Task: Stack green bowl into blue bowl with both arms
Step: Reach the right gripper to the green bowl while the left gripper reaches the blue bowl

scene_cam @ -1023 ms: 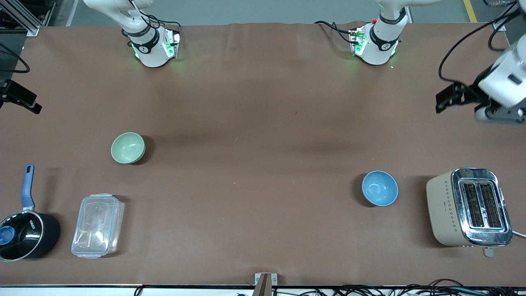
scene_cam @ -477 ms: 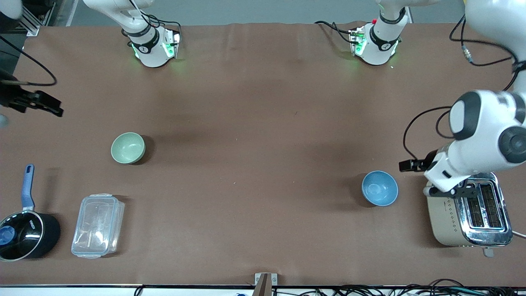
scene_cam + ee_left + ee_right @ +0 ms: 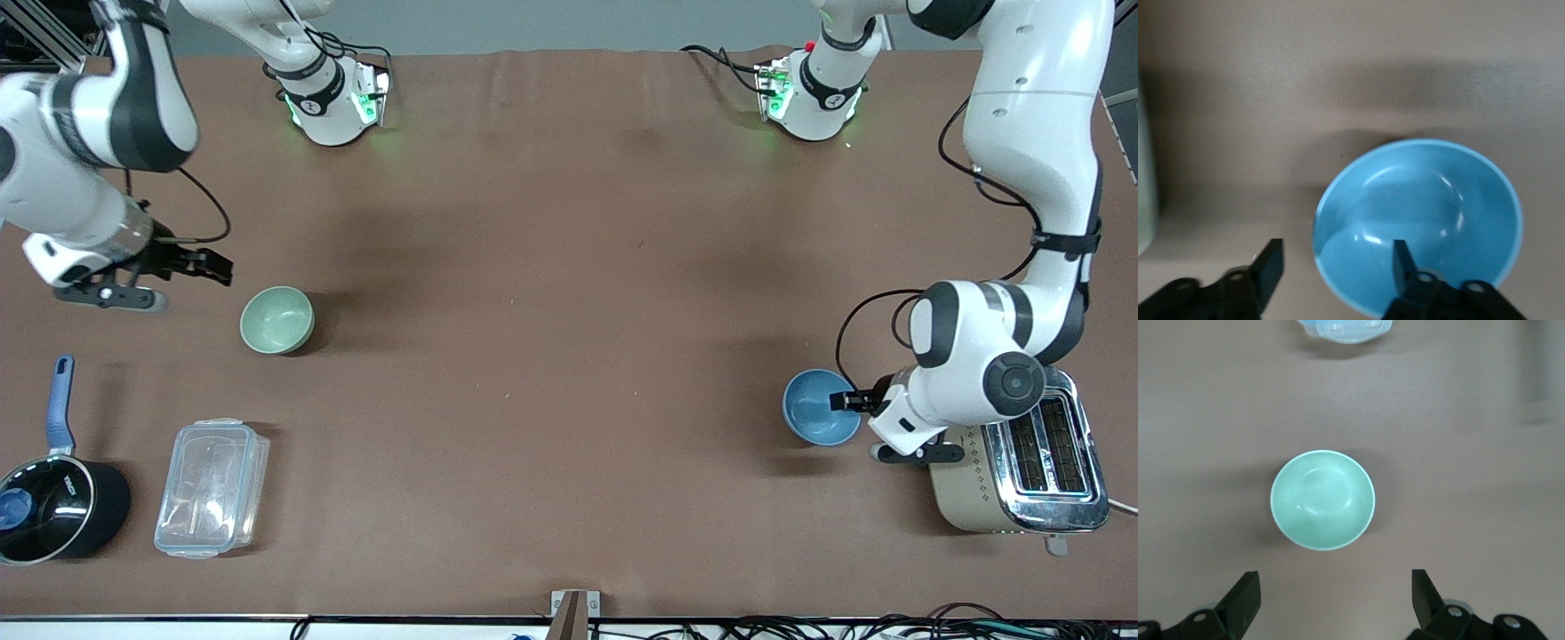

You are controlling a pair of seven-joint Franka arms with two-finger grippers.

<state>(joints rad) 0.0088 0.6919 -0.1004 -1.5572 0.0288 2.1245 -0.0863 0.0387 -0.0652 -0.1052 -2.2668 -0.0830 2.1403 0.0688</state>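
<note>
Green bowl [image 3: 1323,500] under released right pincer [image 3: 1331,597], blue bowl [image 3: 1418,223] rim between released left pincer [image 3: 1335,267] fingers

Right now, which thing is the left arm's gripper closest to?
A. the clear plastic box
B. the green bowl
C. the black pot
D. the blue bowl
D. The left gripper is open at the rim of the blue bowl, one finger over the inside and one outside the rim in the left wrist view, beside the toaster. The right gripper is open by the green bowl.
</note>
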